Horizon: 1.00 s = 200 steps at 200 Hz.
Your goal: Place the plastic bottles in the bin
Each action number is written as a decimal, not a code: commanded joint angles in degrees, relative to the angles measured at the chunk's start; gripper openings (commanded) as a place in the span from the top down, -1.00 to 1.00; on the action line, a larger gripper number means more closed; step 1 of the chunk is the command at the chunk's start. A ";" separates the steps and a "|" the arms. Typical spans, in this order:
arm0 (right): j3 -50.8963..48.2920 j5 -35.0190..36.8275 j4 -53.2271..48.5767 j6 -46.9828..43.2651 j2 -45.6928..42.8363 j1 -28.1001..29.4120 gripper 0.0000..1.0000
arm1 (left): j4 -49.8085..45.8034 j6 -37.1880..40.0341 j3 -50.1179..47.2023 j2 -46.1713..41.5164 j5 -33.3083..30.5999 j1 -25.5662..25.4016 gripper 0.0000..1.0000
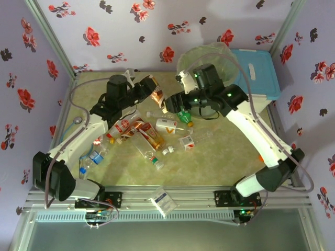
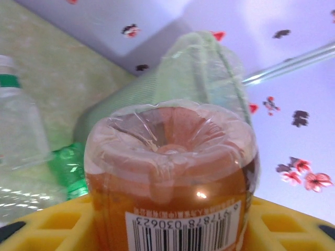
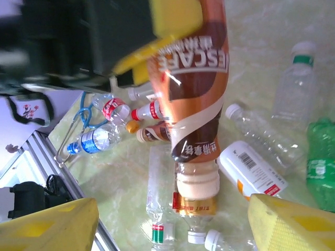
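Left wrist shows barcode on the brown bottle (image 2: 167, 157) clamped by left pincer (image 2: 167, 227); right pincer (image 3: 170, 225) gapes empty.

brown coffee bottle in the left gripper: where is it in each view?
Top external: brown coffee bottle upper centre, in the left gripper.
Left wrist: its base, lower centre, between yellow fingers.
Right wrist: top centre, cap pointing down the picture.
Shared landmark: the green bottle, in all three.
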 commanded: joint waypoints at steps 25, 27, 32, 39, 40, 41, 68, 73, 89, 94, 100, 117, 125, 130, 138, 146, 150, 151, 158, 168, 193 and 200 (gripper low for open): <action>-0.05 -3.75 3.80 2.82 4.28 0.30 -0.42 | 8.54 -2.78 -1.40 0.37 4.15 -1.76 0.41; 0.14 -3.77 3.76 2.73 4.49 0.30 -0.42 | 8.54 -2.74 -1.51 0.37 3.96 -1.86 0.41; 0.23 -3.86 3.88 2.71 4.85 0.31 -0.41 | 8.46 -2.77 -1.61 0.57 3.72 -2.16 0.41; 0.08 -3.45 4.34 2.78 5.18 0.30 -0.37 | 8.54 -2.94 -1.92 0.80 3.66 -2.65 0.40; 0.07 -3.35 4.35 2.79 5.21 0.30 -0.37 | 8.58 -2.95 -1.95 0.89 3.67 -2.73 0.40; 0.06 -3.17 4.40 2.75 5.31 0.30 -0.36 | 8.60 -3.04 -2.01 0.89 3.64 -2.81 0.40; -0.03 1.03 3.92 2.50 6.39 0.30 -0.21 | 9.76 -3.13 -3.18 1.49 3.14 -4.34 0.37; -0.07 1.25 3.83 2.48 6.41 0.30 -0.21 | 9.77 -3.22 -3.34 1.57 3.08 -4.43 0.36; -0.21 1.66 4.18 2.44 6.41 0.30 -0.14 | 10.03 -3.40 -3.88 1.43 3.07 -4.65 0.36; -0.23 1.78 4.18 2.44 6.46 0.30 -0.09 | 10.12 -3.40 -4.06 1.35 3.00 -4.65 0.36; -0.11 1.90 4.25 2.36 6.46 0.30 -0.03 | 10.27 -3.40 -4.25 1.20 2.93 -4.73 0.36; -0.20 1.68 4.47 2.35 6.43 0.30 0.12 | 10.25 -3.48 -4.61 1.03 2.55 -4.75 0.31; -0.29 1.38 4.60 2.43 6.47 0.30 0.19 | 10.13 -3.51 -4.66 0.91 2.39 -4.78 0.31; -0.38 1.37 4.67 2.44 6.46 0.30 0.22 | 10.12 -3.57 -4.70 0.89 2.39 -4.76 0.30; -0.53 1.36 4.83 2.52 6.47 0.30 0.27 | 10.20 -3.70 -4.77 0.82 2.26 -4.78 0.29; -0.69 1.37 4.97 2.58 6.42 0.30 0.31 | 10.36 -3.83 -4.84 0.81 2.22 -4.83 0.29; -0.73 1.28 5.05 2.61 6.44 0.30 0.32 | 10.38 -3.84 -4.87 0.79 2.20 -4.87 0.27; -0.73 1.25 5.10 2.61 6.45 0.30 0.32 | 10.38 -3.84 -4.88 0.80 2.15 -4.89 0.27; -0.65 1.31 5.06 2.61 6.42 0.30 0.32 | 10.43 -3.92 -4.88 0.81 2.19 -4.83 0.22; -0.56 1.28 4.98 2.54 6.35 0.30 0.34 | 10.56 -3.86 -4.78 0.97 2.09 -4.83 0.15; -0.30 1.70 4.57 2.27 6.12 0.21 0.39 | 10.43 -3.27 -4.35 1.28 1.63 -4.74 -0.39; 0.00 1.92 4.18 2.11 6.11 0.14 0.39 | 10.08 -2.74 -4.17 1.18 1.35 -4.54 -0.55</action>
